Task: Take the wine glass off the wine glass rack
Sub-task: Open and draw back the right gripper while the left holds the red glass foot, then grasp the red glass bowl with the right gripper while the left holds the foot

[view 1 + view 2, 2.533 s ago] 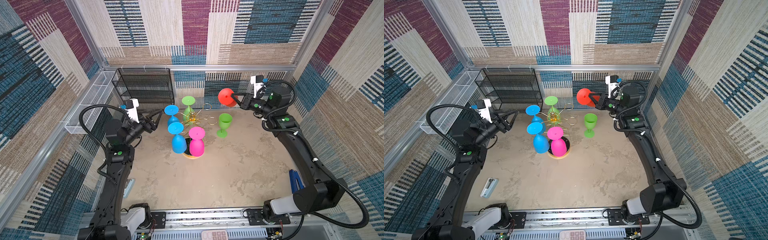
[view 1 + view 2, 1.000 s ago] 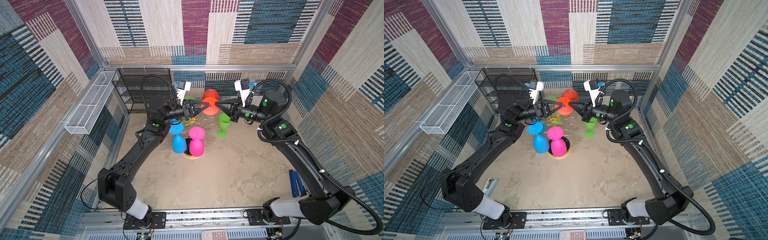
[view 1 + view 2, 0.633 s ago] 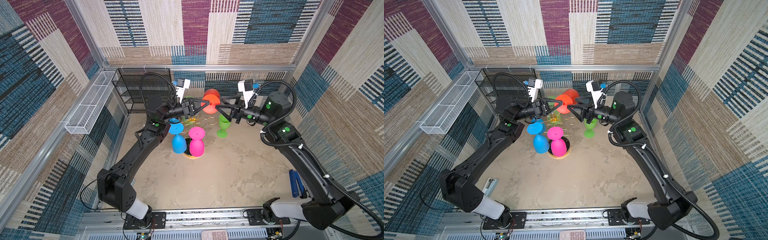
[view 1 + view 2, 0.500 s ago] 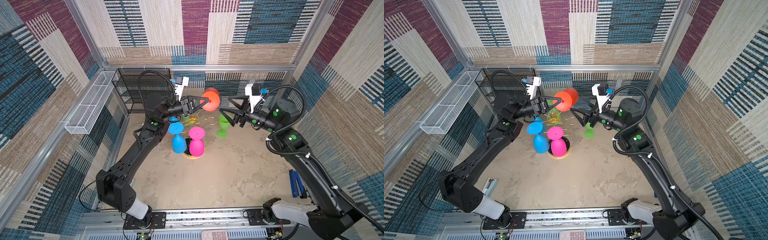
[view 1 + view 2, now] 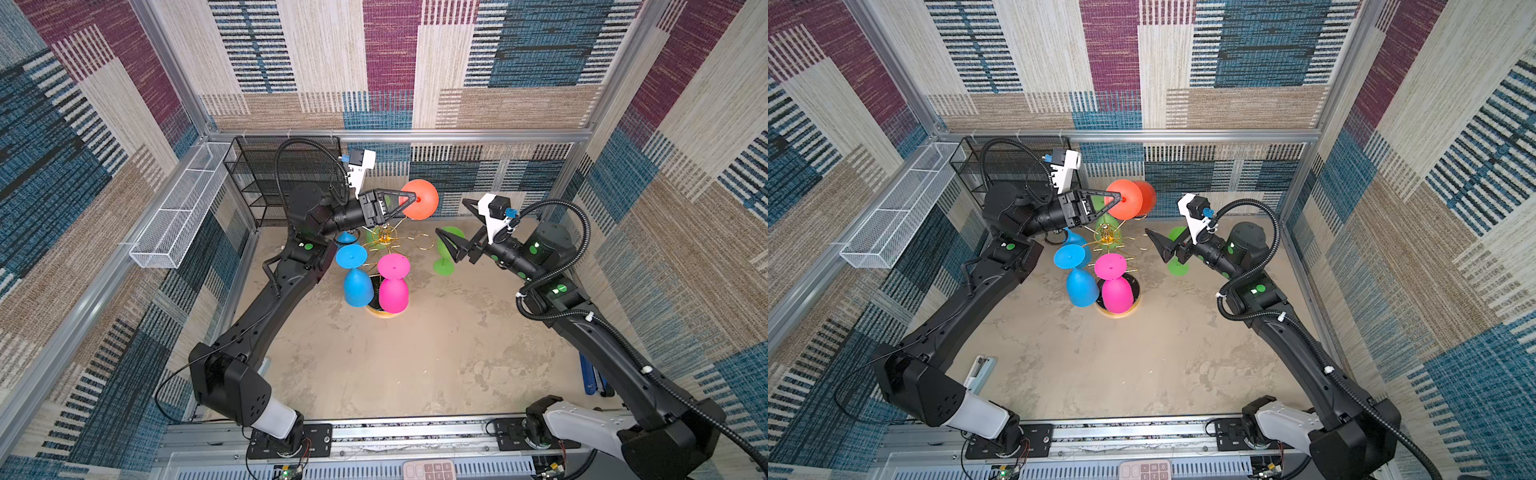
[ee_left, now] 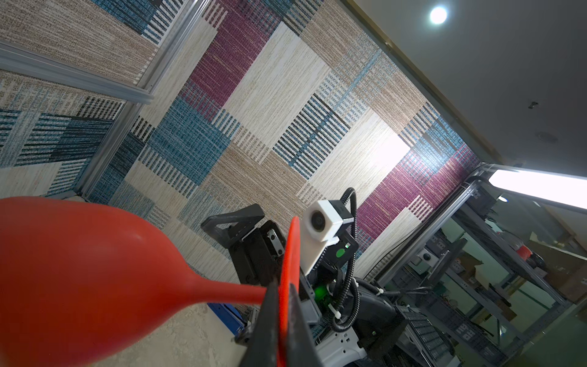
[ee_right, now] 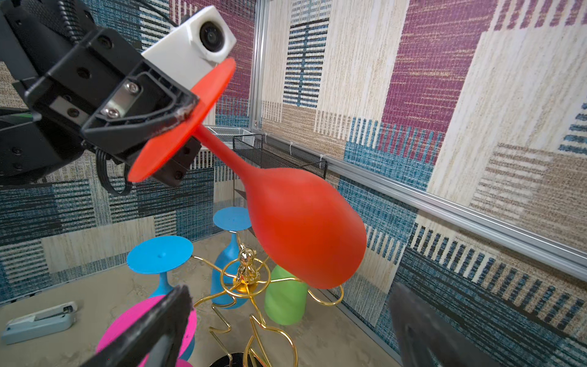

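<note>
Patchwork carpet walls – my left claw (image 5: 414,196) pinches the red wine glass (image 5: 426,203) by its foot, bowl past the tips, clear above the rack (image 5: 384,237); right claw (image 5: 451,218) gapes empty. Looks light, rubbery – stem's safer.

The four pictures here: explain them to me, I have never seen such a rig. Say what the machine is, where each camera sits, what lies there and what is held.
Two robot arms work at one tabletop. Two pictures look down from overhead, the other two come from a camera on each arm's wrist. In the middle stands a gold wire wine glass rack with two blue glasses and a pink glass hanging upside down. A green glass stands on the tabletop beside it. The left gripper is shut on the foot of a red wine glass, held up near the rack. The right gripper is open and holds nothing.
</note>
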